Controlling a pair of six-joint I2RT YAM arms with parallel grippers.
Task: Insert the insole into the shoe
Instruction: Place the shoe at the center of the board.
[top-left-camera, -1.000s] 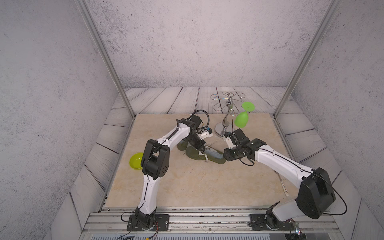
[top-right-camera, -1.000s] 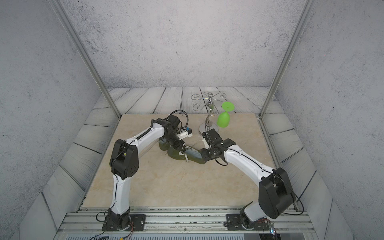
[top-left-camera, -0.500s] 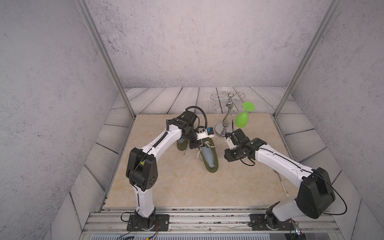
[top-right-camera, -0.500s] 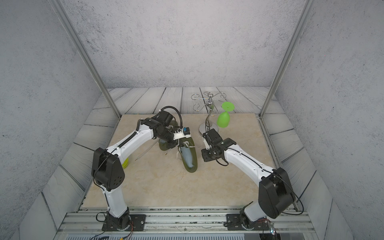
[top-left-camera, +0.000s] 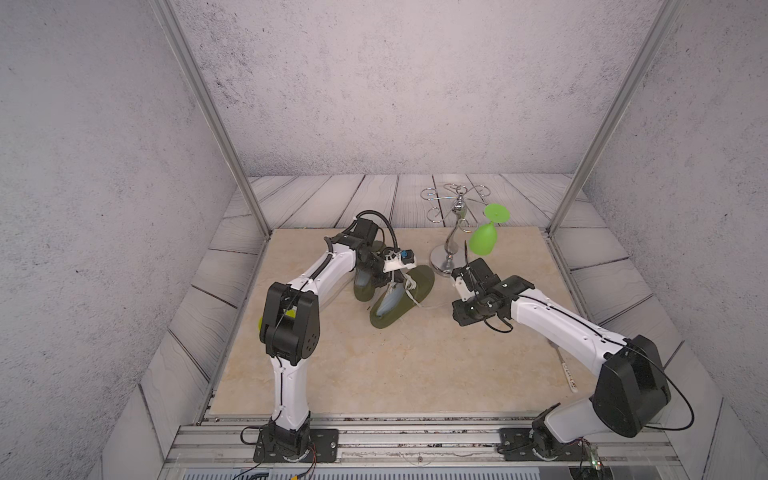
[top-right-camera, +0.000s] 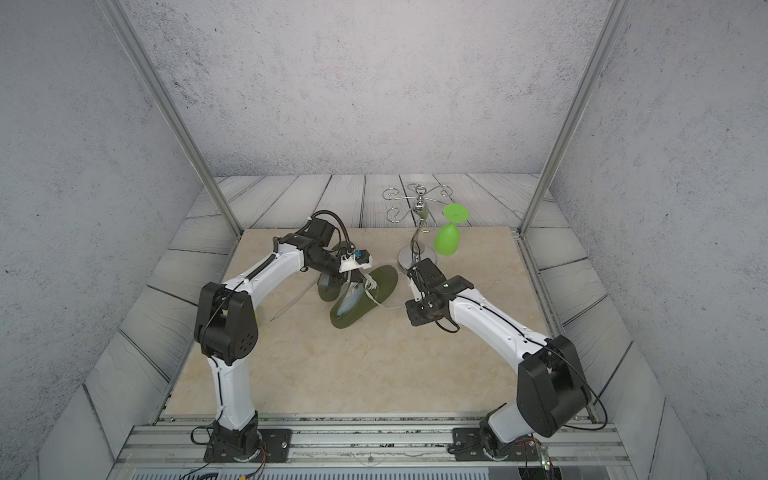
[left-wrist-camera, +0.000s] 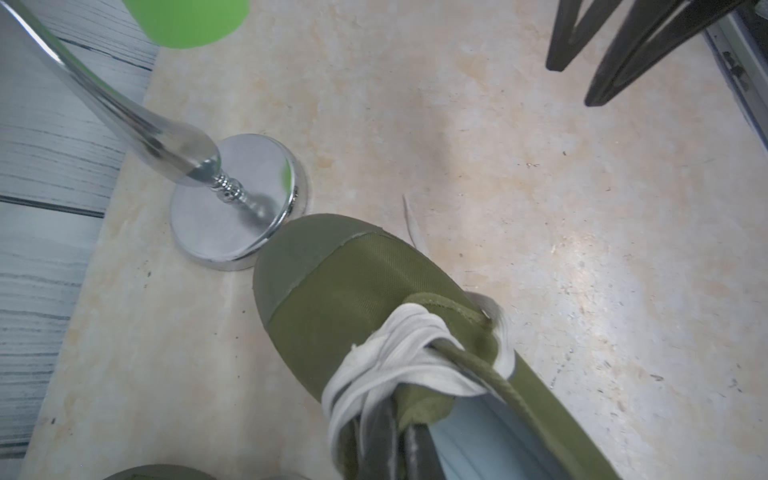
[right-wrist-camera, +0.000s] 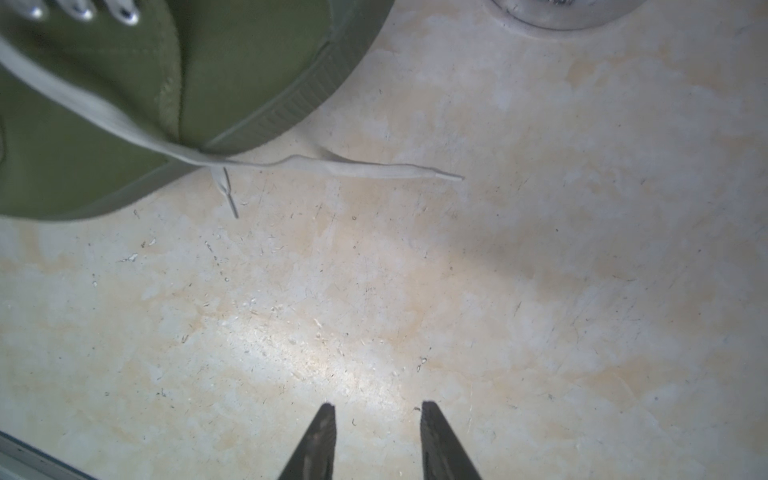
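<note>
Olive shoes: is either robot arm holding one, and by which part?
Left gripper: jaws shut on the nearer olive shoe, apparently at its tongue, under the white laces. Right gripper: jaws open, holding nothing.

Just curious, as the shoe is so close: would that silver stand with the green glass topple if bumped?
Probably tippy: the stand is tall and thin on a small round base, and the green glass hangs off one side. Its polished base might instead slide on the smooth table. The shoe is held up close to it.
</note>
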